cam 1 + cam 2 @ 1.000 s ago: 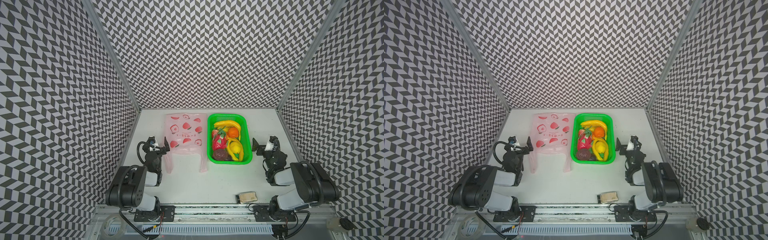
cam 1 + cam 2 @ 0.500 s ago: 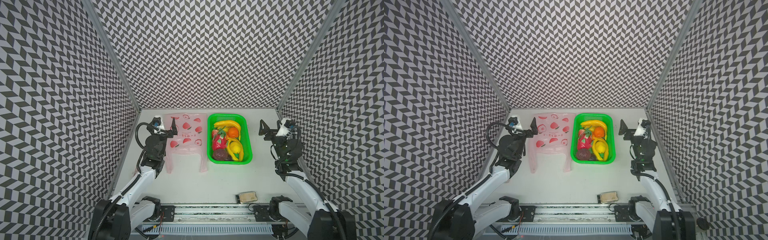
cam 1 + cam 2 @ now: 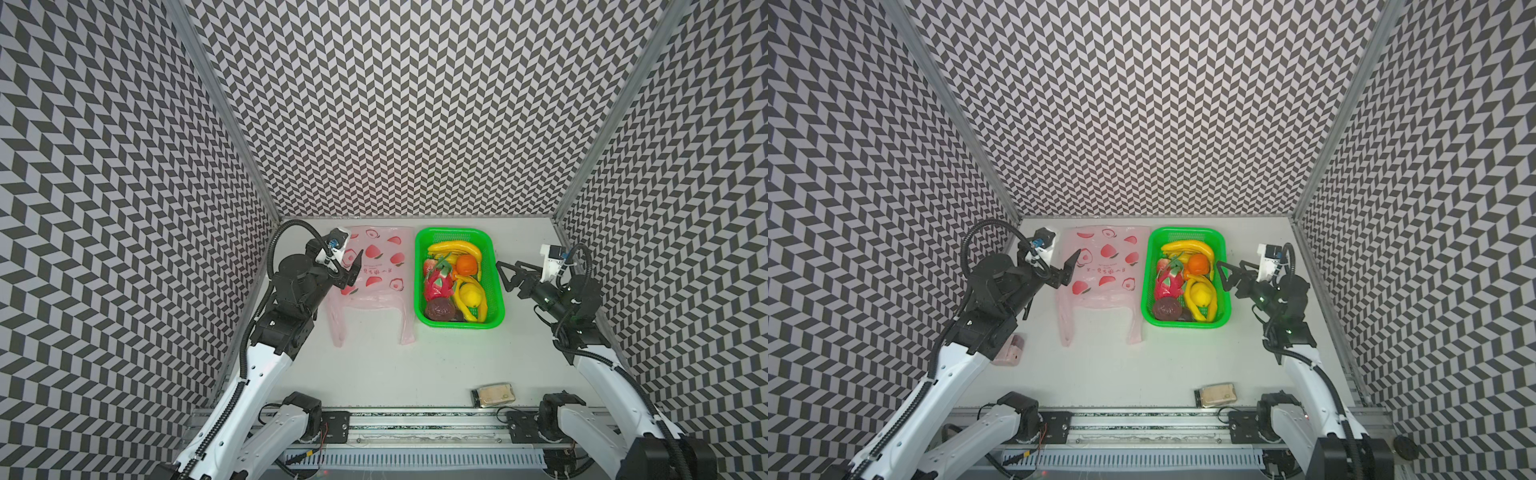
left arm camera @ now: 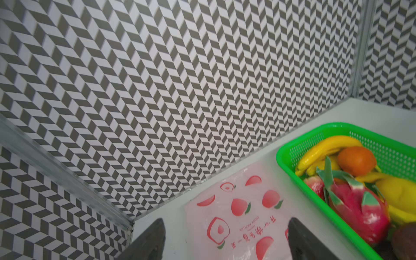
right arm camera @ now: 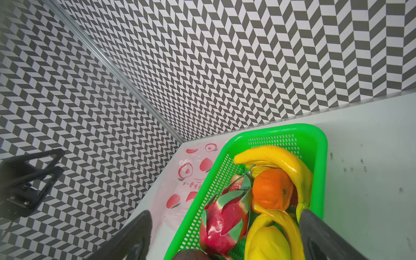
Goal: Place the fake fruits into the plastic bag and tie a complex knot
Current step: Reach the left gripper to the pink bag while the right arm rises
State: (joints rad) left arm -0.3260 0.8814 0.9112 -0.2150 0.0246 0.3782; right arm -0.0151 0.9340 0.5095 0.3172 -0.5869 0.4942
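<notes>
The robot is unfolding from its tucked pose and reaching out over the tabletop (image 3: 415, 365) — that is what is changing in this last second. The left pincer (image 3: 352, 269) is now hovering over the side edge of the plastic bag (image 3: 380, 266), with its jaws apart and nothing between them. The bag is lying flat and empty beneath and just ahead of this pincer, its handles (image 3: 337, 328) trailing back behind it. The right pincer (image 3: 508, 275) is hanging fully released just beside the green basket (image 3: 457, 231), and the fake fruits (image 3: 453, 282) are all still sitting inside it, close in front of those jaws. So nothing is being packed yet — to my eye both pincers are only taking up position, the left one heading for the bag's mouth and the right one for a first fruit.
</notes>
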